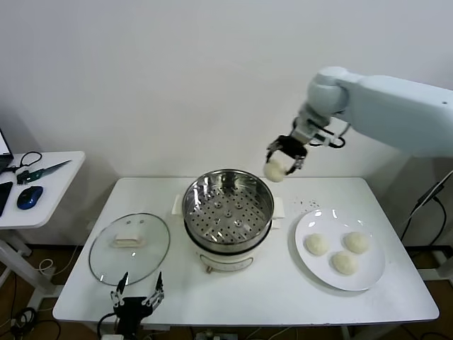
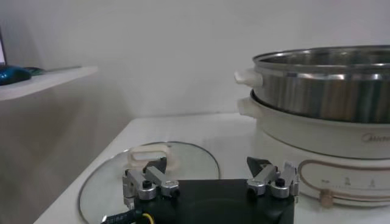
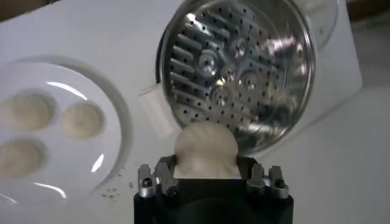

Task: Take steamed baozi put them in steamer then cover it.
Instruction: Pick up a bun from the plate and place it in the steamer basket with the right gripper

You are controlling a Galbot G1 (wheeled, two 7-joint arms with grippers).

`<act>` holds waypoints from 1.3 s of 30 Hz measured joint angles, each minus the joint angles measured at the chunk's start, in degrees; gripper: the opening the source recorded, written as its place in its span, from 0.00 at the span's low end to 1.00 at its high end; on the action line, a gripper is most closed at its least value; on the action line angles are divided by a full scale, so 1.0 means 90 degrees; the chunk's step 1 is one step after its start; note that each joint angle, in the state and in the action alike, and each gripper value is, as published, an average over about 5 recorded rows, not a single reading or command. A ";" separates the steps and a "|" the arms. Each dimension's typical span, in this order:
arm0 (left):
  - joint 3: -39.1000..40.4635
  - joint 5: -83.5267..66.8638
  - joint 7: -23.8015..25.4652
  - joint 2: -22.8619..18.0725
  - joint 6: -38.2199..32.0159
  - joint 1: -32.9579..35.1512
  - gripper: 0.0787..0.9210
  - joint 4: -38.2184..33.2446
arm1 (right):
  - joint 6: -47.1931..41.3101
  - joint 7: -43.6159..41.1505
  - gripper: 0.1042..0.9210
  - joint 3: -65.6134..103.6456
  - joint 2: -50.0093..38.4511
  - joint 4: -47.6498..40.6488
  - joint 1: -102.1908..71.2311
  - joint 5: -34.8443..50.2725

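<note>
Held baozi: one cream-white bun (image 1: 274, 171) sits between the jaws of the right end effector (image 1: 284, 161), raised in the air above the far right rim of the steamer — not yet over the middle of the tray.
Right end effector: clamped on the bun from both sides; the right wrist view shows the dough bulging up between the fingers (image 3: 166, 176), filling the gap.
How the bun likely handles: light and soft, with a smooth skin that dents easily — a hard squeeze would probably leave marks or tear it, a slack one could let it slip. The widest part of its round sides, where it is held now, looks like the best hold.
Remaining baozi: three (image 1: 345, 263) lie close together on the white plate (image 1: 371, 278), on the bench (image 1: 283, 294) to the right of the steamer.
Steamer: the steel pot (image 1: 228, 210) stands mid-bench on its white base, open; its perforated tray (image 3: 234, 67) holds nothing yet.
Cover: the glass lid (image 1: 129, 247) lies flat on the bench left of the steamer, its white handle (image 1: 128, 241) facing up. It is likely heavier, rigid, breakable and slick (the handle is the sensible place to take it).
Left end effector (image 1: 136, 292): jaws apart, holding nothing, low at the near bench edge just in front of the lid.
Progress: judged early — no bun in the tray, lid off.
</note>
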 measured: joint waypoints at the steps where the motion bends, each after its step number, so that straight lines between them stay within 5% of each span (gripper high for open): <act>1: -0.0008 0.0002 -0.0002 -0.0002 0.0000 -0.0008 0.88 -0.0006 | 0.0101 0.0058 0.69 0.0024 0.0112 -0.0039 -0.0075 -0.0164; 23: -0.0077 0.0032 -0.0021 -0.0020 -0.0001 -0.0059 0.88 -0.0003 | 0.1208 0.1066 0.69 0.1224 0.1783 -0.2184 -0.2173 -0.2855; 39: -0.0039 0.0064 -0.0044 -0.0067 -0.0013 -0.0066 0.88 -0.0027 | 0.1187 0.1090 0.88 0.1170 0.1648 -0.2081 -0.1982 -0.2272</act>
